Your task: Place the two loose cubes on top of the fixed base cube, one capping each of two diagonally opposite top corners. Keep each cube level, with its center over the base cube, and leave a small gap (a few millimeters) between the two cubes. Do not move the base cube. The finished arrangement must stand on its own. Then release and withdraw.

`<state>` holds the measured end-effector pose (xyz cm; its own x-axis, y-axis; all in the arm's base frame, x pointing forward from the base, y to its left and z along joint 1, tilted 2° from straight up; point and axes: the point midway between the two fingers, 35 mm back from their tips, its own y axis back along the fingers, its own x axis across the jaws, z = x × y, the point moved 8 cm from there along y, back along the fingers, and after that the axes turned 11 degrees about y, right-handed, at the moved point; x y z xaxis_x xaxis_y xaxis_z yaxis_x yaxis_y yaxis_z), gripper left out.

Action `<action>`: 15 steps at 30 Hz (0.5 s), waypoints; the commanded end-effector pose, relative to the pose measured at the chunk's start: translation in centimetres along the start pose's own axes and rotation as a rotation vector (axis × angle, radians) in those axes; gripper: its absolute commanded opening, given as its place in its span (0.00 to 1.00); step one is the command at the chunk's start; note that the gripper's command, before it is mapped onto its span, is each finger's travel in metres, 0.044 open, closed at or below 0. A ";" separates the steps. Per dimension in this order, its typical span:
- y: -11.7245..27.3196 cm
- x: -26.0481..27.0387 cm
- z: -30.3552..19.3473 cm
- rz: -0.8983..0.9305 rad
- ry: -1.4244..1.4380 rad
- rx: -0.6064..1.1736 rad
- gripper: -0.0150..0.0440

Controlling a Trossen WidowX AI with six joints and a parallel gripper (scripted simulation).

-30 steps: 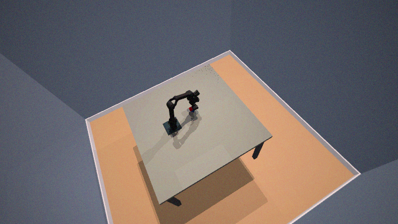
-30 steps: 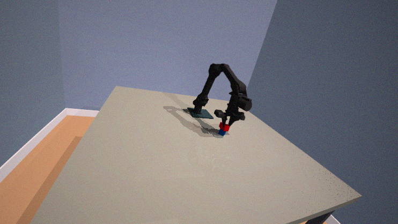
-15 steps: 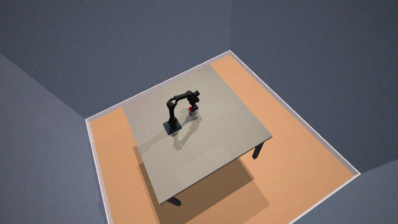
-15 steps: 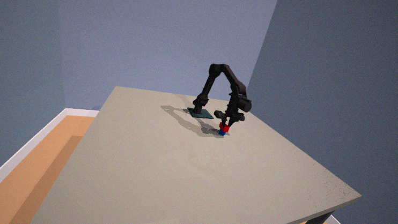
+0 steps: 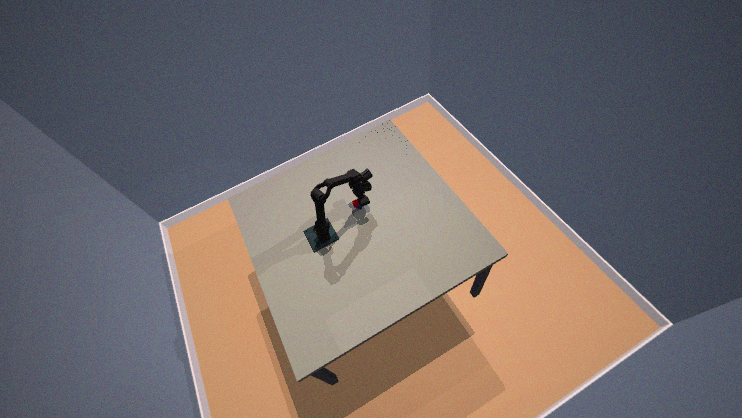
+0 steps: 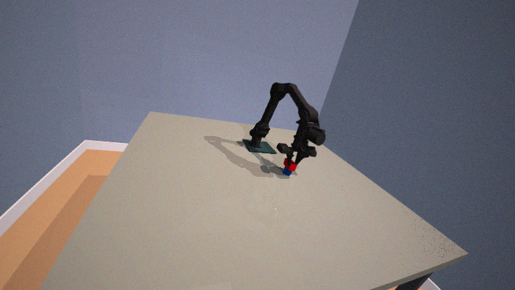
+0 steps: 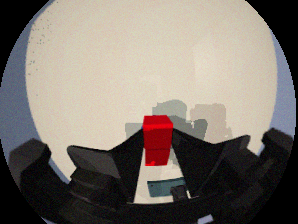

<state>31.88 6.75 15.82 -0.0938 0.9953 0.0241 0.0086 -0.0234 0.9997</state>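
Above the blue base cube point(image 6: 286, 172), downward-bent arm point(image 6: 288, 104) grips red cube point(image 6: 290, 165).

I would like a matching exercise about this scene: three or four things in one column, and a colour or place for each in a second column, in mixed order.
Things:
1. red cube
2. blue cube
3. arm's base plate
4. gripper

Descriptions:
a. dark teal, flat on the table
b. on the table, under another cube
c. closed on the red cube
d. held between the fingers, above the blue cube

Pairs: 1-d, 2-b, 3-a, 4-c
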 end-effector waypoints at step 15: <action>1.2 0.0 0.0 0.000 0.000 0.000 0.60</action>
<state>31.83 6.73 16.33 -0.0933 0.9954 0.0232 0.0172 -0.0217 0.9996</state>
